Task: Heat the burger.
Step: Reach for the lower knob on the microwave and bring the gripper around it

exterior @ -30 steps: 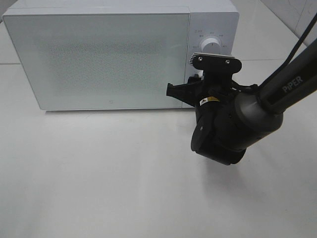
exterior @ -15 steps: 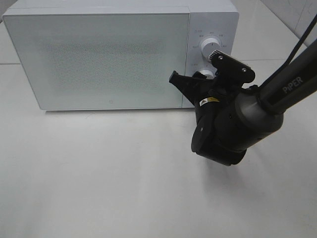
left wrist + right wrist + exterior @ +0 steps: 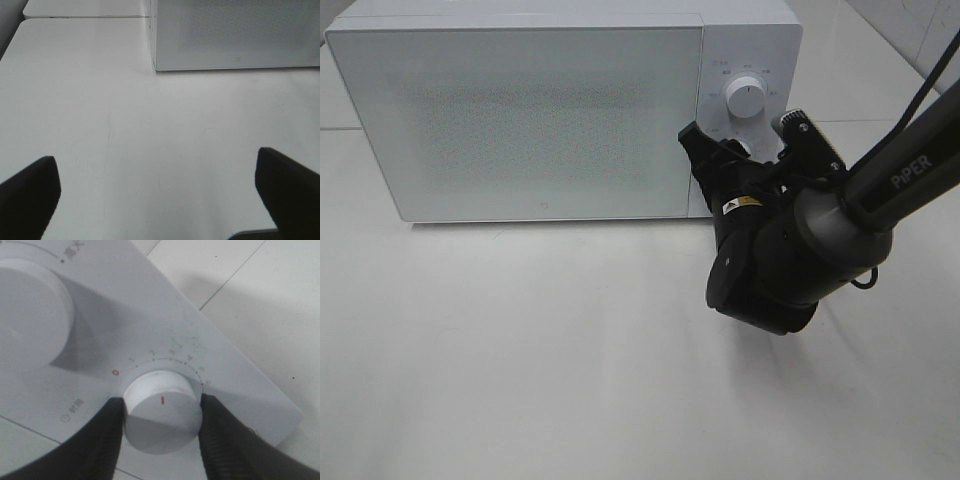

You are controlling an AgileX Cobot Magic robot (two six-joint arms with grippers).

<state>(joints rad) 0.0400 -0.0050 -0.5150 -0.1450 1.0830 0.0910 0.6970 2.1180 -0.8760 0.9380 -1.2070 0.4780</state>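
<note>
Our right gripper (image 3: 161, 416) clamps the lower timer knob (image 3: 159, 395) of the microwave (image 3: 760, 50) from both sides, so a wrist roll can set the time. Our left gripper (image 3: 159, 190) hangs wide open over the table (image 3: 150, 140), idle. The burger is unseen, presumably behind the closed door (image 3: 520, 120).

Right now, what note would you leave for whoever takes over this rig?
Left gripper: open, holding nothing, over the table in front of the microwave.
Right gripper: shut on the microwave's lower knob.
Burger: not in view; the door is closed, so it is likely inside, unconfirmed.
Done: door shut, knob gripped.
Left: set the knob, release, back off.
</note>
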